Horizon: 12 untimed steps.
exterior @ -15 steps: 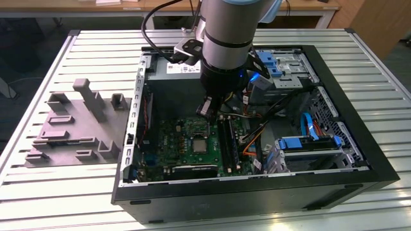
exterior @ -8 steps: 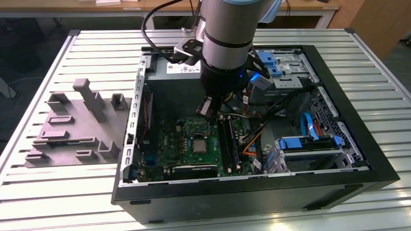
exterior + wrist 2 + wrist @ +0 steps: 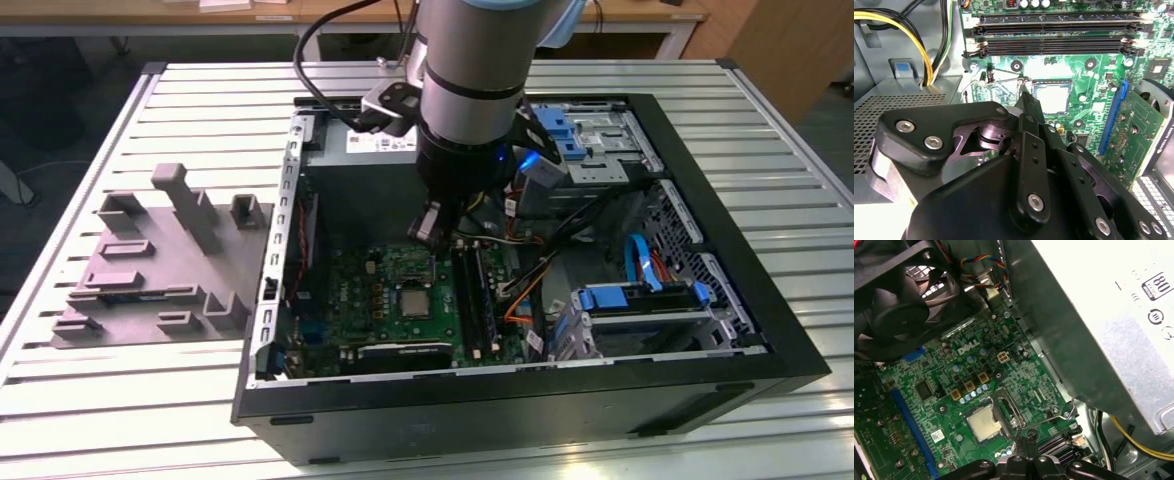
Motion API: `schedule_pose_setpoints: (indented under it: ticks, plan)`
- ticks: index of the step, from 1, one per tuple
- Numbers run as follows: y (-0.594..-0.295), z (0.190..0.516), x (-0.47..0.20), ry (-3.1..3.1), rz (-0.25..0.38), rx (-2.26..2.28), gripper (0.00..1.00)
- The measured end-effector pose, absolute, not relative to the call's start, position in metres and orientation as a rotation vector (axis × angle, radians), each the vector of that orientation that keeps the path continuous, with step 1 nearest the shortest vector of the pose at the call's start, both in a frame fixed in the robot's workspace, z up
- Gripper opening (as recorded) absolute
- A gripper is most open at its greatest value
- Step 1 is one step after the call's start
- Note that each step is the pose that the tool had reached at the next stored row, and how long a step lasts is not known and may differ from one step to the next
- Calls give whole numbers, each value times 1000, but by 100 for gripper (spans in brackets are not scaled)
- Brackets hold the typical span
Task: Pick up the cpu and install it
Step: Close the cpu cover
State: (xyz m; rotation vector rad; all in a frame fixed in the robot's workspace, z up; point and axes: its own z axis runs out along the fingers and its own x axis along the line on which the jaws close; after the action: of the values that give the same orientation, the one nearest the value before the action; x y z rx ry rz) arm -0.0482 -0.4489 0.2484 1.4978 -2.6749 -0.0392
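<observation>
My fingers (image 3: 1025, 97) are pressed together into one narrow black tip, with nothing between them, and that tip sits right at the corner of the cpu socket, just beside the thin wire lever (image 3: 1004, 75). In the first wrist view the same tip (image 3: 1029, 436) pokes up next to the open metal socket frame (image 3: 1006, 407). The cpu (image 3: 1052, 96) lies flat in its socket on the green motherboard (image 3: 1089, 75), pale silvery top facing up, a little apart from my tip. In the first wrist view, the cpu (image 3: 982, 422) is seated square, with the frame swung up beside it.

Out from there, the long black memory slots (image 3: 1054, 35) run across the board beyond the cpu, and a blue slot (image 3: 1114, 112) runs down one side, with a green expansion card (image 3: 1134, 130) past it. Yellow and black cables (image 3: 924, 45) curve down near a grey perforated panel (image 3: 894, 105). In the first wrist view, the big grey metal box (image 3: 1104, 325) with its white label looms over the board, and a black fan (image 3: 899, 300) sits at the other end.

In the exterior view, my arm (image 3: 467, 90) reaches straight down into the open black computer case (image 3: 534, 400), and the cpu (image 3: 404, 297) shows as a small pale square on the board below me. The case lies on the slatted counter (image 3: 160, 400), with a grey fixture block (image 3: 154, 260) at the exterior view's left.
</observation>
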Motion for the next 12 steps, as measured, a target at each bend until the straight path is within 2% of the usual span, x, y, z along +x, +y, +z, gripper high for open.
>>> schedule_pose_setpoints:
  ticks: [6,12]
  plan:
    - [-449,248,-49,-2653,3,1507,11]
    - [-453,247,-51,-2647,8,1516,11]
